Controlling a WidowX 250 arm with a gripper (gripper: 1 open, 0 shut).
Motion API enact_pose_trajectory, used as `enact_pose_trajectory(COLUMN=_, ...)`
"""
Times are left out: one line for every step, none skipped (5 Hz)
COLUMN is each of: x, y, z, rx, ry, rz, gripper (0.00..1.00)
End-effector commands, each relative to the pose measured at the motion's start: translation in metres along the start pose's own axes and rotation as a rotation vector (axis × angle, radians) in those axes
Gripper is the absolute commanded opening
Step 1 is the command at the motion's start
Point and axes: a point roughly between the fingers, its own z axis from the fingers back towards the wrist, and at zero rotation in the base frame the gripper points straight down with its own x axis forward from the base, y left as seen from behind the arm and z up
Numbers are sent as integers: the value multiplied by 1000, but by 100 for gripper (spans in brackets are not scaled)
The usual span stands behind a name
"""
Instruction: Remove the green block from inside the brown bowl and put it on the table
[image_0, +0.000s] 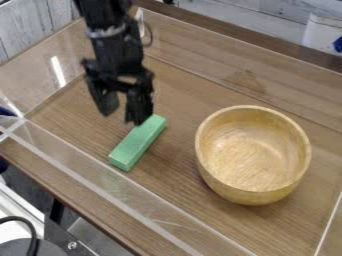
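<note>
Brown wood-grain table (254, 75), edged by clear acrylic walls (80, 170), was seen beneath everything. At the left, the gripper (122, 108) was held above the surface with its jaws spread wide and nothing grasped. Just below it the green block (139, 141) was laid flat on the table, apart from the brown bowl (254, 154) at the right.
</note>
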Motion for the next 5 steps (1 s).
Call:
enact_pose_trajectory(x=13, y=-8, z=38, rx=26, ry=-97, rz=-23, gripper=100)
enact_pose_trajectory(x=10, y=-11, z=35, rx=32, ry=-104, rz=-36, gripper=100)
enact_pose_trajectory(x=10, y=-11, z=28, rx=33, ry=-89, rz=-38, gripper=100)
enact_pose_trajectory(x=9, y=-11, z=21, rx=34, ry=-76, rz=-39, gripper=100)
enact_pose_trajectory(x=9, y=-10, z=14, rx=39, ry=-63, rz=-40, gripper=100)
